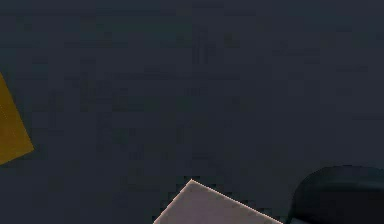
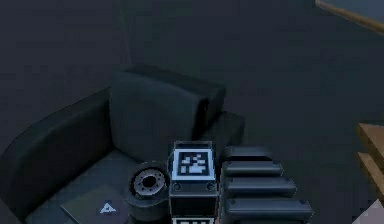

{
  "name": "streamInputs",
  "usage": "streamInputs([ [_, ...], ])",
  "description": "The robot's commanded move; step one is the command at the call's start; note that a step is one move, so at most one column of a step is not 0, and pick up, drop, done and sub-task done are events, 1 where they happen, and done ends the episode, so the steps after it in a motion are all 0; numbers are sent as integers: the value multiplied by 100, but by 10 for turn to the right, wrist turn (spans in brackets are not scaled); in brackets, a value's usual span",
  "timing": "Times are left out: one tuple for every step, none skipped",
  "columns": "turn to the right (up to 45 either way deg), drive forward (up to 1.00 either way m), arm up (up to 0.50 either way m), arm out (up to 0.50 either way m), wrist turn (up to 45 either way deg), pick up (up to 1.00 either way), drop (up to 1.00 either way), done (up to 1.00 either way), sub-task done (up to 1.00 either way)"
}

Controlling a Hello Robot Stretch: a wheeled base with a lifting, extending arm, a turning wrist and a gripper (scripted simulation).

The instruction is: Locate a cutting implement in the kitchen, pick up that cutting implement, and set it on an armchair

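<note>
Dark arm (image 2: 252, 186) drawn in, claw (image 2: 147, 188) at armchair (image 2: 160, 108)

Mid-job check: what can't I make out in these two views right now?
Arm side view: the gripper shows its far end against the armchair seat, so whether it holds anything cannot be told.
Arm side view: small pale triangle by it, too small to name.
Forward view: yellow shape, pale corner and dark rounded shape, all cut off by edges.
</note>
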Motion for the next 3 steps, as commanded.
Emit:
streamInputs([
  [0,0,0,48,0,0,0,0,0],
  [0,0,0,0,390,0,0,0,0],
  [0,0,-40,0,0,0,0,0,0],
])
